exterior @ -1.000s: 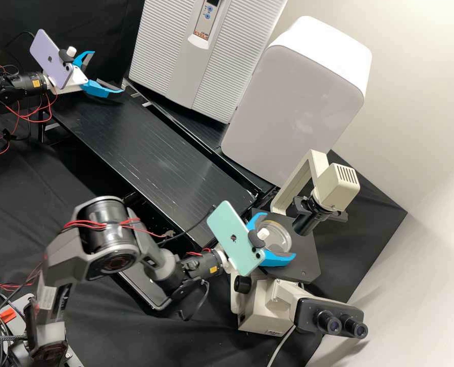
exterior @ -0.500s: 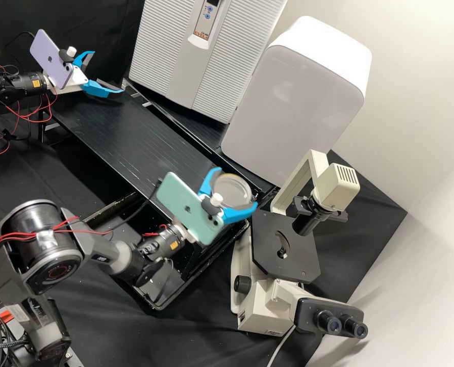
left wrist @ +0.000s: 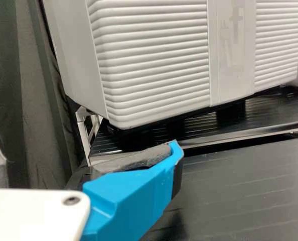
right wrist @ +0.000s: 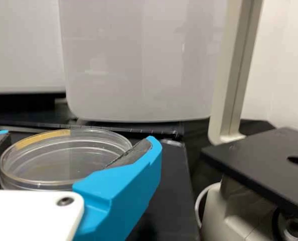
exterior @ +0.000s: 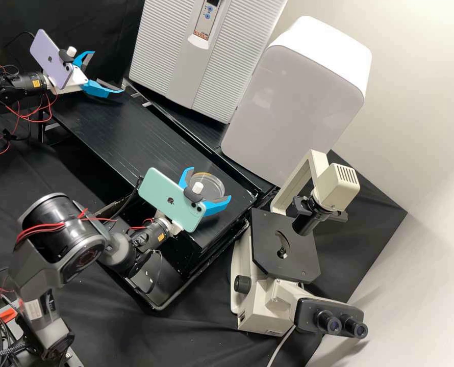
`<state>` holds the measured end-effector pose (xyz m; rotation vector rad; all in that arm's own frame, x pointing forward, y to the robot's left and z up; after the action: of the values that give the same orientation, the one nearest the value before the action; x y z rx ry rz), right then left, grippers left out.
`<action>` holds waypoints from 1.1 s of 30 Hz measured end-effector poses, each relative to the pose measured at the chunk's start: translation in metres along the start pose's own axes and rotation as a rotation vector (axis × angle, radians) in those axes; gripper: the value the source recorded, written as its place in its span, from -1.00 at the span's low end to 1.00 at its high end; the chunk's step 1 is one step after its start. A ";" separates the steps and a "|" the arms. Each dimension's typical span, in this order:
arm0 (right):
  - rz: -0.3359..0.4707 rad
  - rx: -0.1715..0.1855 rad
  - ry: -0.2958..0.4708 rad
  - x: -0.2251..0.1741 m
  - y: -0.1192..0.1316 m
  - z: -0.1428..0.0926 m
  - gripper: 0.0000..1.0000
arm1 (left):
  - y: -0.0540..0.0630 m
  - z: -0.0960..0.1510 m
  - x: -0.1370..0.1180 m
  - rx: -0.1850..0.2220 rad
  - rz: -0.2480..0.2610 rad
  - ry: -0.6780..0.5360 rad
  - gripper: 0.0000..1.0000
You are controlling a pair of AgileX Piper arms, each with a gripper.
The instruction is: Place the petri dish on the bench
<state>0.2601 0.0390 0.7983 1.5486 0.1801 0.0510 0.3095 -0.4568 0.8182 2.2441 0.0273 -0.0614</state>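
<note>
Petri dish [exterior: 212, 185], round and roughly level, between the fingers of the right gripper [exterior: 210, 183], which look clamped on opposite sides of its rim. It is over the end of the black bench [exterior: 135, 122] near the microscope [exterior: 262, 306]. The left gripper [exterior: 108, 72], its fingers apart and empty, is well away toward the other end. What matters next is the drop from dish to bench — probably straight down, though whether they already touch I cannot tell.

High forward-down view, two low, close wrist views, bench [exterior: 135, 137] in all three
</note>
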 end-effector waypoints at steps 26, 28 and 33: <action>-0.018 -0.022 -0.029 0.002 -0.014 0.009 1.00 | 0.000 0.000 0.000 0.000 0.000 0.000 1.00; -0.012 -0.022 -0.032 0.000 -0.012 0.009 1.00 | 0.000 0.000 0.000 0.000 0.000 0.000 1.00; 0.009 -0.024 -0.042 -0.006 -0.006 0.010 1.00 | 0.000 0.000 0.000 0.000 0.000 0.000 1.00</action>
<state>0.2551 0.0280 0.7933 1.5250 0.1389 0.0273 0.3095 -0.4568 0.8182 2.2441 0.0273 -0.0614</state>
